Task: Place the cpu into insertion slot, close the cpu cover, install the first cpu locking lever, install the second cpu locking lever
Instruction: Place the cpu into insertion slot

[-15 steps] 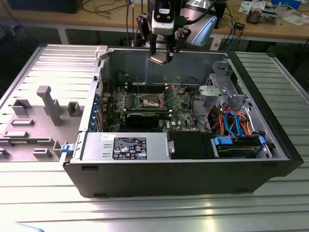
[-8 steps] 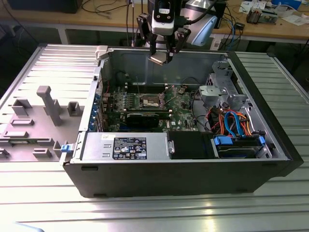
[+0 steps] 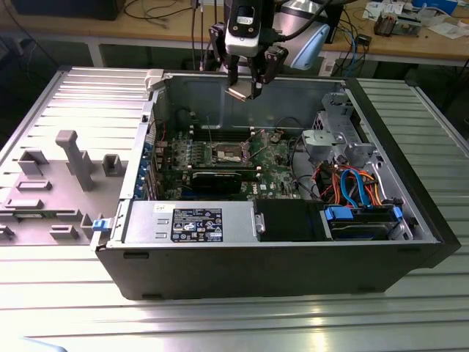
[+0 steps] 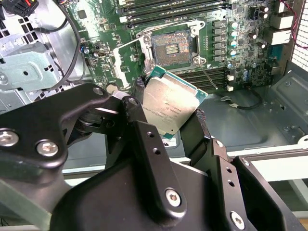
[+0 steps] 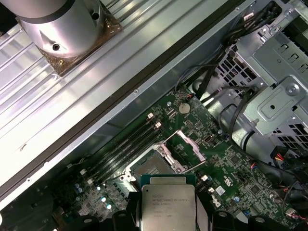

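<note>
Ribbed metal surface carries an open case lying on its side, with a grey panel set at the exterior view's left. We find the green board flat on the case floor.

We record the tool pinching the cpu by two opposite edges, metal top towards the wrist cameras. It hangs above the open case, well apart from the board. In the exterior view the chip looks canted rather than level.

The slot is bare, with its contact field exposed and nothing seated. In both wrist views it lies just beyond the chip, so we judge the chip is not yet over it. The cover stands raised on its hinge, clear of the slot mouth.

Assessment: the step in hand is placing the cpu, and no later step is begun. To do it well, we judge the chip must be:
- brought square over the slot;
- levelled;
- turned so its edges run parallel with the rim and its orientation matches the slot.

Descent should be straight and slow. A sideways slide across the contacts should be avoided, as they would likely bend easily. The grip should let go only once the chip sits flat inside the rim. The raised cover narrows the way in on that side, so clearance there deserves watching.
</note>
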Tool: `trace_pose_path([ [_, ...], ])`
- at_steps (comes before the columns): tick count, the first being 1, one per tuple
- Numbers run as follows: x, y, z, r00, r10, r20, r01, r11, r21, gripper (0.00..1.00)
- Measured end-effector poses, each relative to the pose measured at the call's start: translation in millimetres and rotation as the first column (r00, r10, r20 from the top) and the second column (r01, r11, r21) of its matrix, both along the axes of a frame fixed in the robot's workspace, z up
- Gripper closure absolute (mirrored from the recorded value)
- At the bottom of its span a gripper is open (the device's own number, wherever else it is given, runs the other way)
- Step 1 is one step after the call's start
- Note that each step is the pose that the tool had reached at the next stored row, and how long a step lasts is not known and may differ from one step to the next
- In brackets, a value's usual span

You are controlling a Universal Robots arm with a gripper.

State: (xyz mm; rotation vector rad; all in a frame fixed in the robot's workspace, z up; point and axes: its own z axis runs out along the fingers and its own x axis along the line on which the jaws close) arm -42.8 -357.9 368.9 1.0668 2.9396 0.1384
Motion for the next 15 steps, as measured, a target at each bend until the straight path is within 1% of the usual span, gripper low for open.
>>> trace_pose_path([
  [9,0.0,0.0,-0.1,1.0000,-0.001,0.0000,0.001,1.0000,0.0000,0.45],
  [15,-0.1,0.0,-1.5,0.9993,-0.038,0.0001,0.038,0.9993,-0.0005,0.45],
])
